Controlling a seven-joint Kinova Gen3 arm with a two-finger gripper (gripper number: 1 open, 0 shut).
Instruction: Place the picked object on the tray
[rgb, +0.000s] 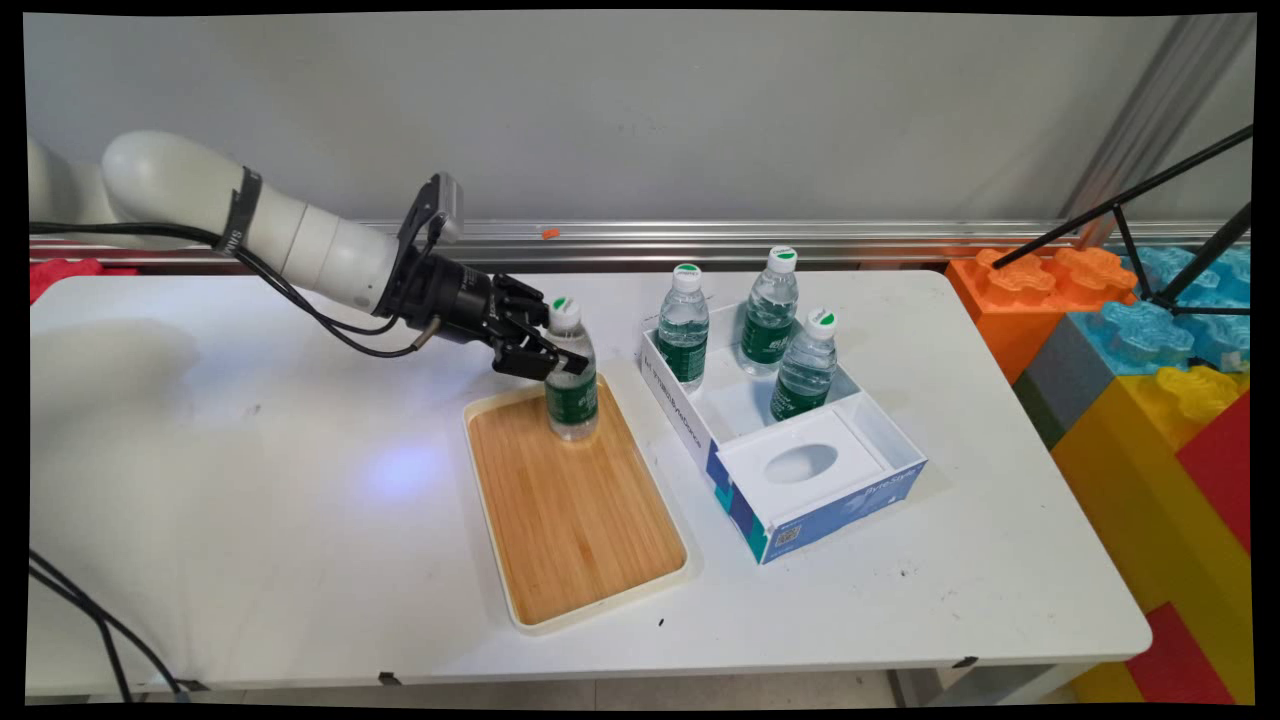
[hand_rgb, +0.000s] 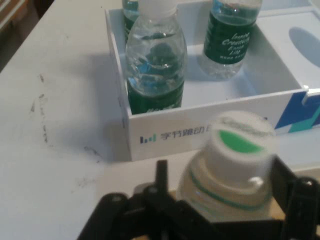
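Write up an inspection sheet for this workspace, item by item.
Surface: white table, faint dark scuffs.
Things: small clear water bottle with green label upright on the far end of the wooden tray with cream rim; three like bottles upright in the open white-and-blue cardboard box.
Clutter: nothing seen.
Tool: black two-finger tool closed around the tray bottle's upper part.
Cables: black cables hanging under the arm; more at the table's near left edge.
Surroundings: grey wall, large coloured building blocks and black tripod legs at right.
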